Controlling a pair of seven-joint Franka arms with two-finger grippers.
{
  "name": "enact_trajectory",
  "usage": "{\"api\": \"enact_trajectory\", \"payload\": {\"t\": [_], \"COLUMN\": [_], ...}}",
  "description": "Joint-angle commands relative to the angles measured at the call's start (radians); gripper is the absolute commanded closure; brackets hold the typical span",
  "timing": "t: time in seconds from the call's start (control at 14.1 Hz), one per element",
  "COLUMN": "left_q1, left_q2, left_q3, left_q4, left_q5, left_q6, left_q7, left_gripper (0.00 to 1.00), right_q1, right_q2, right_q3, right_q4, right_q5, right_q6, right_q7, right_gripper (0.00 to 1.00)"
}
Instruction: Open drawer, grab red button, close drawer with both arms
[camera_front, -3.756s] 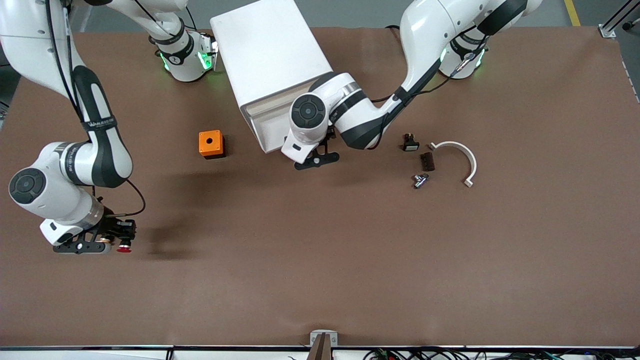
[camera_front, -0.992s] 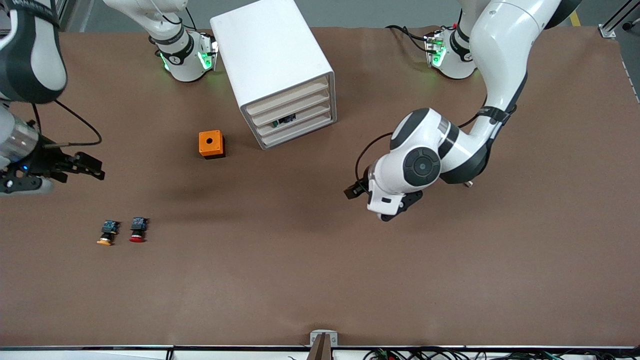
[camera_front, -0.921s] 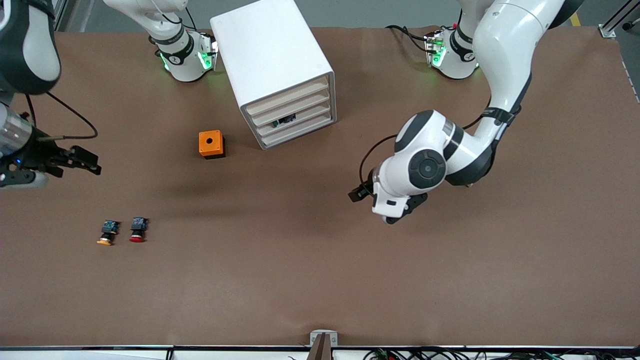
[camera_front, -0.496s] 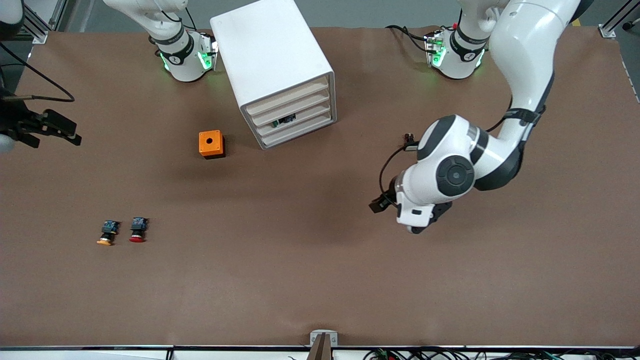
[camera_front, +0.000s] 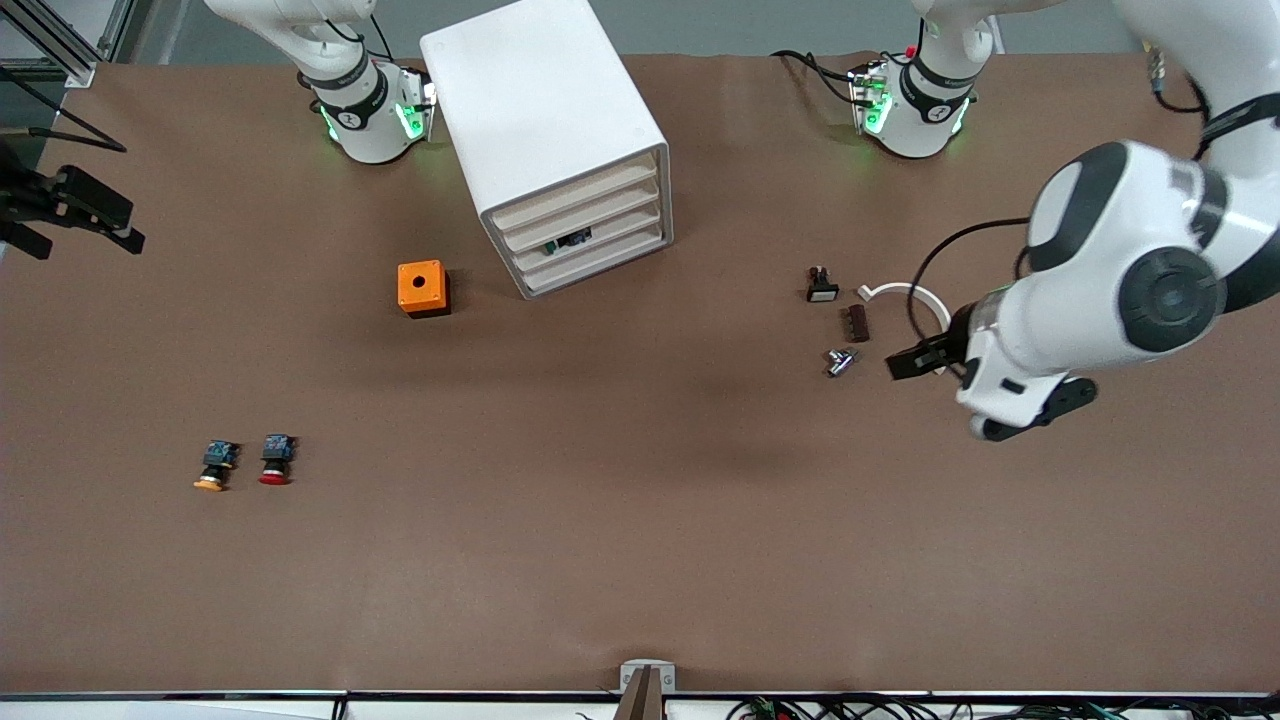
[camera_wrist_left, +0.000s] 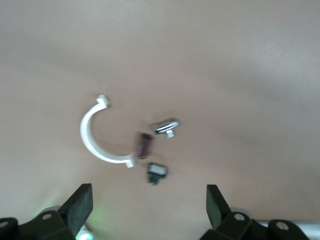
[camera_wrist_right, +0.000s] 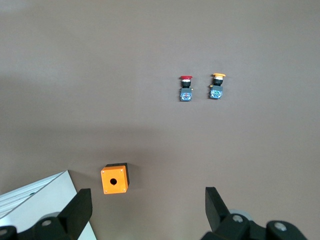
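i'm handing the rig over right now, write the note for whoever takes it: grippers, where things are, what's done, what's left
Left gripper: open, empty, up over the small parts at the left arm's end of the table.
Right gripper: open, empty, raised at the right arm's end.
The button, red cap, lies on the table beside the orange-capped button, nearer the front camera than the orange box.
The drawer sits flush in the cabinet.
Done: button out, drawer shut. Left: nothing obvious; both arms are clear of the task's things.
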Motion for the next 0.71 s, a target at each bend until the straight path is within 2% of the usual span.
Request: {"api": "enact_trajectory", "payload": {"t": [0.0,0.14,0.5,0.64], "left_q1": [0.054,0.027,-0.119,-0.133], "left_q2": [-0.073,-0.111,-0.249,-0.309], "left_q3": [-0.001,0.065,0.315,0.358], "left_q4": [-0.038,-0.052,-0.207,-0.282], "left_q5": [-0.001,-0.001,-0.026,-0.039], "left_q6": [-0.065,-0.12,-0.111,-0.079], "left_q7": [0.167,0.25,0.431,0.466], "left_gripper": [0.0,0.0,0.0,0.0], "right_q1": [0.0,-0.002,-0.02,-0.022], "right_q2": [0.016,0.016,0.018,0.021], "right_q3": [-0.002,-0.007,-0.011,-0.011], "right_q4": [0.04,0.038,0.032,0.028], "right_q5": [-0.008,-0.01,-0.008,-0.013], "right_q6": [-0.033,-0.033,-0.033,-0.027], "right_q7": [0.012,0.011,0.009,0.009], "right_gripper": [0.0,0.0,0.0,0.0]}}
